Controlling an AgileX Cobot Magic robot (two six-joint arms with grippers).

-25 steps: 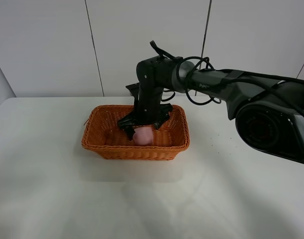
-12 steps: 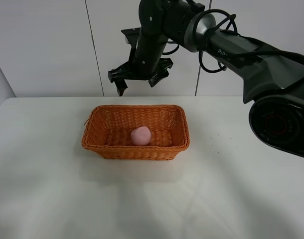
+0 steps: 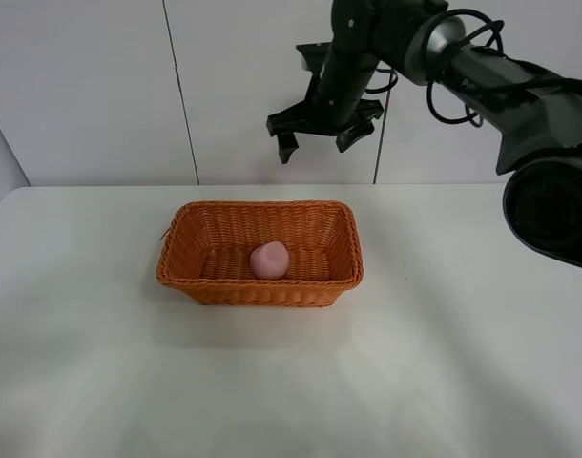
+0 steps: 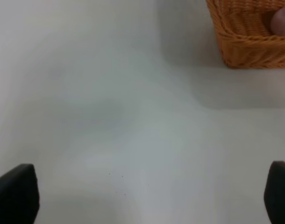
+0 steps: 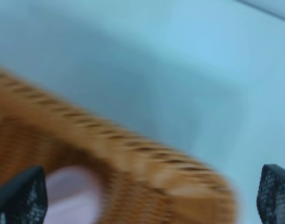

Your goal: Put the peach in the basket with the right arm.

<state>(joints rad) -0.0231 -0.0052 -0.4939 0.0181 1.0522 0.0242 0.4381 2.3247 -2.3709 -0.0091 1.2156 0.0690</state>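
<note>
The pale pink peach lies on the floor of the orange-brown wicker basket, near its middle. My right gripper hangs open and empty, high above the basket's back right part, on the black right arm. The blurred right wrist view looks down on the basket rim with the peach inside, between the spread fingertips. In the left wrist view, my left gripper is open over bare table, with the basket's corner and a sliver of peach ahead.
The white table stretches around the basket on all sides. A white panelled wall stands behind the table's back edge. The right arm comes in at the upper right.
My right gripper has let go of the peach in the basket, risen out of it and swung up and to the right. The peach and basket stay still.
</note>
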